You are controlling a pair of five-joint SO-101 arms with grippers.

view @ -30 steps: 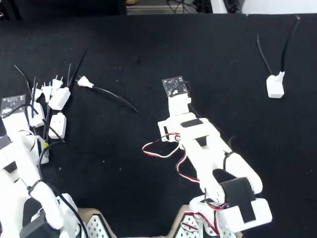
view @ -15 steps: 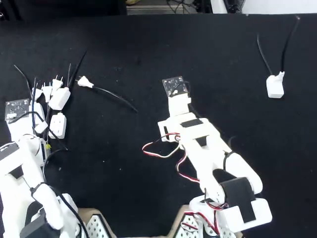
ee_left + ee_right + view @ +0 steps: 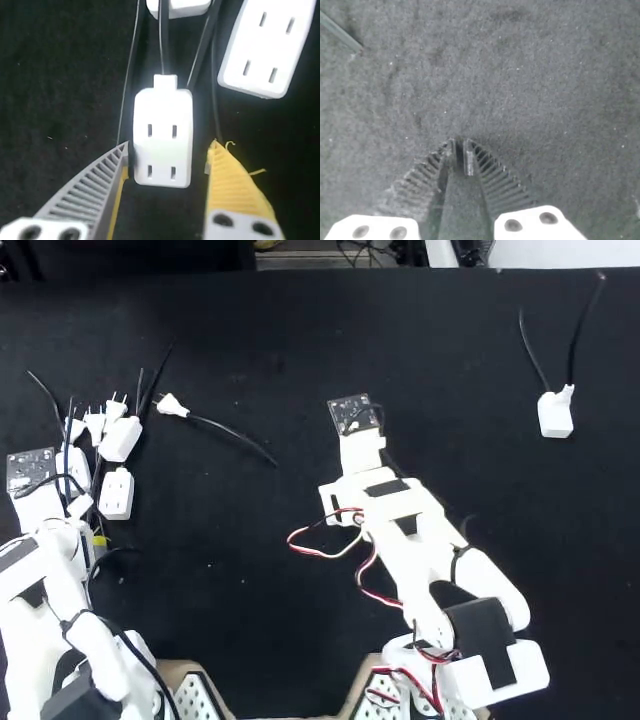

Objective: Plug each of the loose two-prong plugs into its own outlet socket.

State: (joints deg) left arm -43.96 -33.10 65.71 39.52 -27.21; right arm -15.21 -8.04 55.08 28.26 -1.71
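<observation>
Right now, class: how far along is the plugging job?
Done: nothing clearly; the socket block shows empty slots. In hand: the left gripper, open, straddles that block. Left: a loose plug lies on the table; the right gripper is shut, empty.

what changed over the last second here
The left arm drew back a little toward its base; its open left gripper now straddles a white socket block, nothing gripped. The right arm, its shut right gripper, the loose plug and far socket stayed put.
</observation>
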